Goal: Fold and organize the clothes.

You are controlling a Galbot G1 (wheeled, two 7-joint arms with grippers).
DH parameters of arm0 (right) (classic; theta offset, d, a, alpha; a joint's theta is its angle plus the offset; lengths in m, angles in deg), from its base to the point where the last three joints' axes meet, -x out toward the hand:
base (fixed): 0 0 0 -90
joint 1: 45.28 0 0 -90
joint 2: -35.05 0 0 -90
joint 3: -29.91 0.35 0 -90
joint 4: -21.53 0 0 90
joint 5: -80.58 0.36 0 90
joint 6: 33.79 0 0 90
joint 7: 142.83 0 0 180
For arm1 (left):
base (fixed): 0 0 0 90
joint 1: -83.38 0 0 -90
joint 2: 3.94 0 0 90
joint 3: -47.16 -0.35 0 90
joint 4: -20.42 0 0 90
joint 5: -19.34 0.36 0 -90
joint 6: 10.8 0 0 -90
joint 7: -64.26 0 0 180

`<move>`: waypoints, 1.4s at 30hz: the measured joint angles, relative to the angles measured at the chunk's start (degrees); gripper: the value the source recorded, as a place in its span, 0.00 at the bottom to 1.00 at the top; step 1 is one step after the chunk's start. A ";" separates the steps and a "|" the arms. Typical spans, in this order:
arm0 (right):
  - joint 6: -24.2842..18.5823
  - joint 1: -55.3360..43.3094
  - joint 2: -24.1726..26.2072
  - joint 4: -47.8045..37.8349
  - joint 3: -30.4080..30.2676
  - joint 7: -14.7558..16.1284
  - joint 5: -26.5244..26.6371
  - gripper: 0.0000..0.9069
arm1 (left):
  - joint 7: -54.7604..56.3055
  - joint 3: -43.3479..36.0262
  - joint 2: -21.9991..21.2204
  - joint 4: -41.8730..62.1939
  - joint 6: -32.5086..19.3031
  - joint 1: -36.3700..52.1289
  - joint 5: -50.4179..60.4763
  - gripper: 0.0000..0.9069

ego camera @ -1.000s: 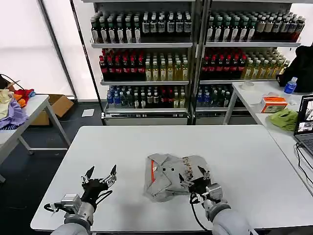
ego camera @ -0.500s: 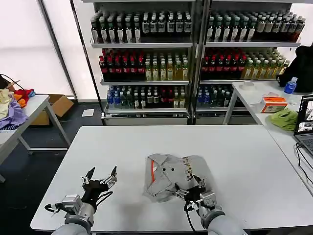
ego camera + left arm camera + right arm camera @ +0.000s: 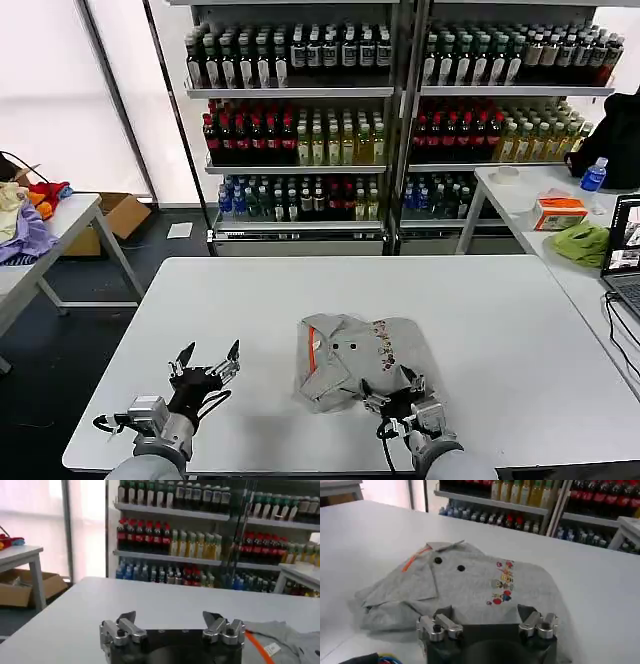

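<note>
Right end effector open over near edge of folded grey shirt on table.

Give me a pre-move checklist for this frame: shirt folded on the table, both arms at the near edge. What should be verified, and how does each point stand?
1. Right tool free of fabric: not ok; open, fingertips over the near edge of the grey shirt, holding nothing.
2. Left tool out of the way: ok; open over bare table, apart from the shirt.
3. Shirt compactly folded: ok; collar and chest print face up, sleeves tucked in.
4. Fold neatness: not ok; the collar-side edge looks rumpled and uneven.
5. Shirt fully on the table: ok; bare surface shows all around it.
6. Layers underneath lying flat: cannot tell; hidden.
</note>
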 measured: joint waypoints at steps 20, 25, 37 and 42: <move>-0.03 -0.45 0.58 1.69 0.76 -0.62 5.31 1.00 | -0.02 0.54 0.31 -0.68 0.56 -0.66 -0.06 1.00; -0.02 -2.23 -1.00 1.76 0.07 -0.11 5.31 1.00 | -0.01 0.57 0.39 -0.82 0.77 -0.43 -0.16 1.00; 0.25 -5.84 -2.44 -2.35 -6.42 -0.53 6.03 1.00 | 0.07 0.81 0.35 -0.86 1.06 -0.45 -0.20 1.00; 0.26 -5.80 -2.27 -2.87 -7.41 -1.18 7.33 1.00 | 0.10 0.79 0.29 -0.84 1.28 -0.40 -0.25 1.00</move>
